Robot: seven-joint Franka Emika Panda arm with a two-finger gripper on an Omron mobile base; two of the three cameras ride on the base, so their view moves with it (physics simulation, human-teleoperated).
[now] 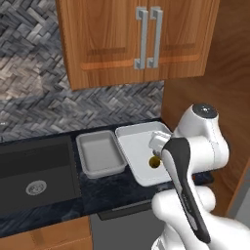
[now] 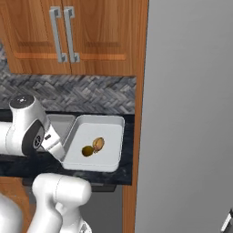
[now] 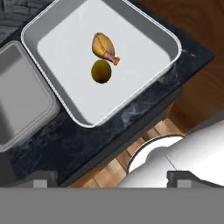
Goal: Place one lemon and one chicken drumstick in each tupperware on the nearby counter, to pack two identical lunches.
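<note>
The larger tupperware (image 3: 162, 39) lies on the black counter (image 3: 83, 146) and holds a yellow-green lemon (image 3: 101, 71) beside a brown chicken drumstick (image 3: 104, 47), the two almost touching. Both also show in the right base view: lemon (image 2: 87, 151), drumstick (image 2: 98, 144), inside the same tupperware (image 2: 109, 159). The smaller tupperware (image 3: 19, 103) (image 1: 100, 154) sits to its left with nothing in it. My gripper (image 3: 114, 178) hangs open above the counter's front edge, back from the larger tupperware (image 1: 134, 146), with nothing between its fingertips (image 3: 41, 177).
A black sink basin (image 1: 36, 171) is set into the counter (image 1: 112, 188) left of the trays. Wooden wall cabinets (image 1: 141, 39) hang above. A tall wooden panel (image 2: 141, 113) and a grey wall stand right of the counter (image 2: 125, 175).
</note>
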